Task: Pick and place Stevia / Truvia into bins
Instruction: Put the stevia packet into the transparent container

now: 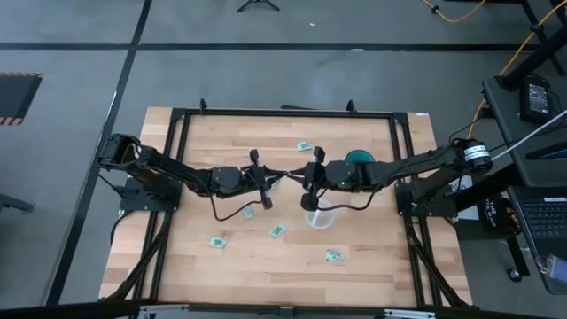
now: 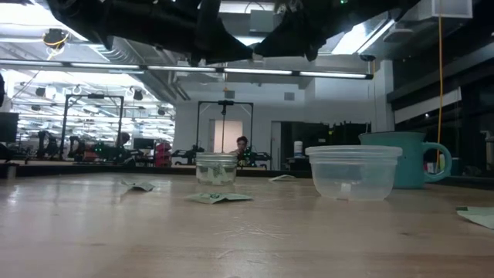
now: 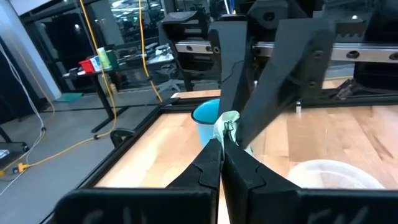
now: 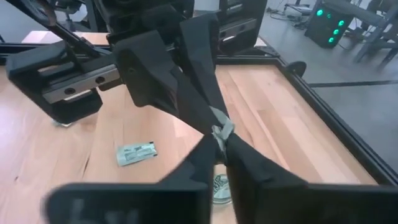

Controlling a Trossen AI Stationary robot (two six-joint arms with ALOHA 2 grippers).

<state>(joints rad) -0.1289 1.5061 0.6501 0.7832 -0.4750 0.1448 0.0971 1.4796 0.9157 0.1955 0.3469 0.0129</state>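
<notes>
Above the table middle, the left gripper (image 3: 222,144) and right gripper (image 4: 221,138) both pinch one packet (image 3: 227,124) closed between them (probably a handover), near the plastic cup (image 1: 320,215); other packets (image 1: 216,241) lie around.

The worktop (image 1: 239,257) is pale wood in jointed planks with a soft satin sheen, framed by black metal rails (image 1: 283,112). The packets (image 1: 276,230) look like thin matt paper, creased. The plastic cup (image 2: 353,171) is cloudy translucent plastic, the jar (image 2: 215,169) clear glossy glass. The teal mug (image 2: 409,157) looks smooth. Both arms' jaws are matt black plastic
</notes>
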